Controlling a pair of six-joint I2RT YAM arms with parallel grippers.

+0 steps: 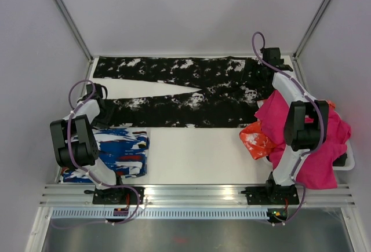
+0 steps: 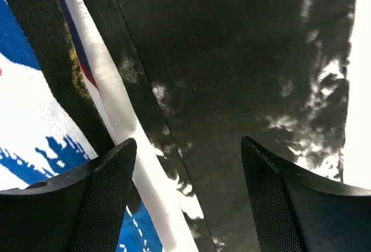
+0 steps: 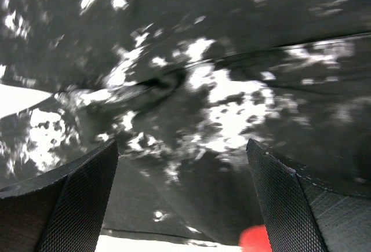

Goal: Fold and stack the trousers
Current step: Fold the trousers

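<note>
The trousers (image 1: 185, 92) lie spread flat across the far side of the table (image 1: 197, 153), legs pointing left. The left gripper (image 2: 188, 148) hangs with jaws apart over the near leg's cuff, beside the blue-and-white folded garment (image 1: 116, 156). The right gripper (image 3: 182, 148) hangs spread wide over the waist end, grasping nothing

The trousers (image 1: 191, 108) are black with white splatter, the garment (image 1: 124, 150) blue-white-red streaked, the cloth (image 1: 319, 168) magenta.
</note>
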